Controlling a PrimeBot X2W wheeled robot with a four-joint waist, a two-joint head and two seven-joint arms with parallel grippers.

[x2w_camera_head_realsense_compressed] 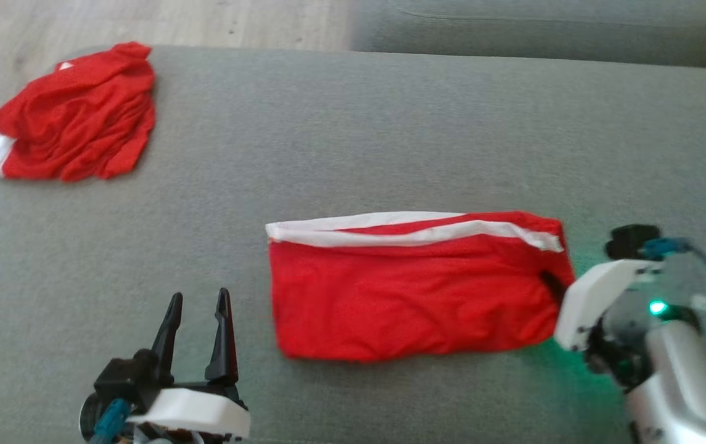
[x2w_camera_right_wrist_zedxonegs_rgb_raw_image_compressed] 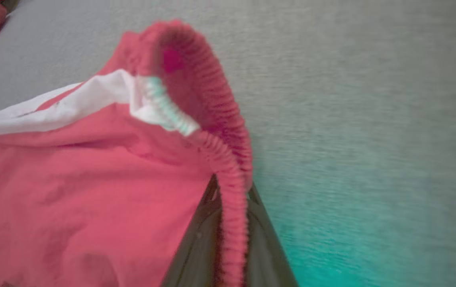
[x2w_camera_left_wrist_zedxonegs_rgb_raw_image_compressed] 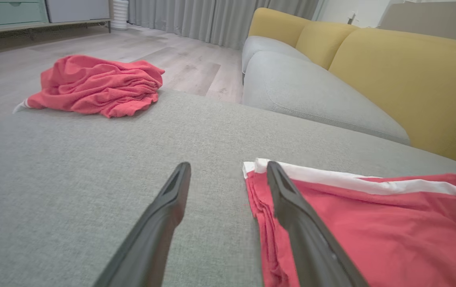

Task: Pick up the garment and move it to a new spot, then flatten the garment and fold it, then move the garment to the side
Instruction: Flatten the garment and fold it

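1. right end effector (x2w_camera_right_wrist_zedxonegs_rgb_raw_image_compressed: 231, 199) is pinched shut on the stretchy edge of the folded red cloth shorts with a white stripe (x2w_camera_head_realsense_compressed: 414, 296).
2. left end effector (x2w_camera_head_realsense_compressed: 199, 295) is wide open and empty, just beside the shorts.
3. shorts lie flat on the grey sofa cushion (x2w_camera_head_realsense_compressed: 353, 123).
4. they look folded, so i think the move aside is now; lift gently, or the fold opens.

The head camera looks down from high up onto the grey cushion (x2w_camera_head_realsense_compressed: 389, 123), with the floor (x2w_camera_head_realsense_compressed: 143, 24) past its far edge. The left wrist camera sits low near the cushion's near edge and looks across it toward the yellow sofa back (x2w_camera_left_wrist_zedxonegs_rgb_raw_image_compressed: 411, 79). The right wrist camera is very close to the folded red garment (x2w_camera_right_wrist_zedxonegs_rgb_raw_image_compressed: 72, 191). All three see that garment. The head and left wrist cameras both see the crumpled red cloth (x2w_camera_head_realsense_compressed: 75, 111) at the far left corner.
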